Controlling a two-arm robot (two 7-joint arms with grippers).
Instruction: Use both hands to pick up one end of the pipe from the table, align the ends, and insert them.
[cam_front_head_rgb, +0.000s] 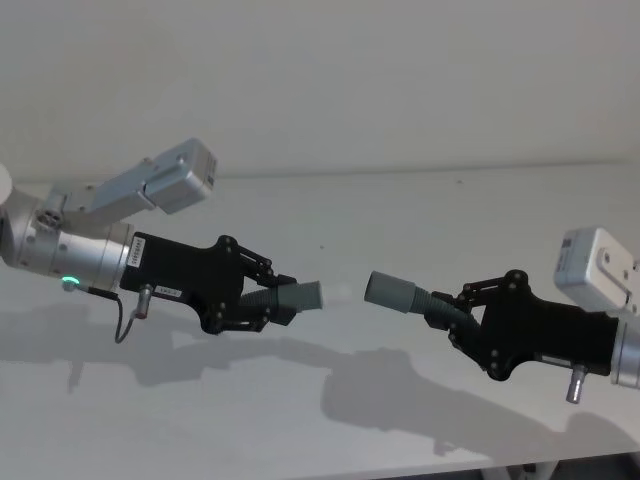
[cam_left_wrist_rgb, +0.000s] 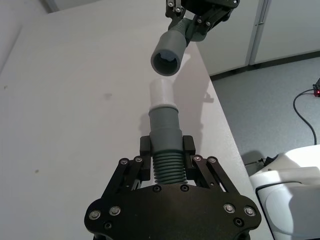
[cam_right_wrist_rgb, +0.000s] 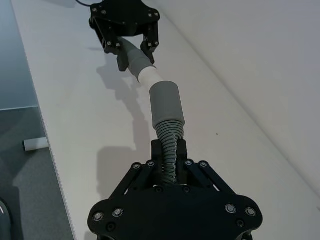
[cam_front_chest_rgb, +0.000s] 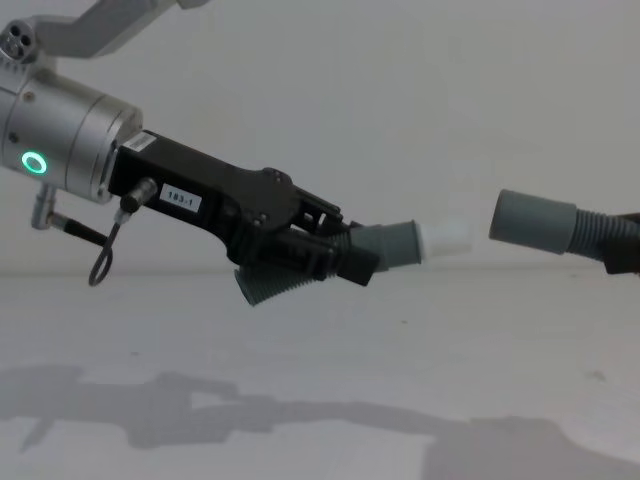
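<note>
Above the table (cam_front_head_rgb: 330, 210), at nine o'clock, the left gripper (cam_front_head_rgb: 268, 298) clamps the white-tipped hose piece (cam_front_chest_rgb: 385, 247); at three, the right gripper (cam_front_head_rgb: 462, 310) clamps the open-cuffed piece (cam_front_head_rgb: 395, 292). Alignment underway; next, close the gap coaxially.

Gap between the pieces: a short stretch of open air separates the white tip (cam_front_chest_rgb: 445, 238) of the left pipe piece (cam_front_chest_rgb: 330, 258) from the open grey cuff (cam_front_chest_rgb: 533, 223) of the right pipe piece (cam_front_head_rgb: 425, 302); nothing sits in it.
Left side: the left gripper (cam_front_head_rgb: 262, 296), clamped on its piece, takes up the space left of the gap.
Right side: the right gripper (cam_front_head_rgb: 468, 317), clamped on its piece, takes up the space right of it.
Below: both pieces hang above the tabletop (cam_front_head_rgb: 400, 215), with open air underneath them.
Tabletop edge: in the left wrist view the floor (cam_left_wrist_rgb: 270, 105) lies past it.
</note>
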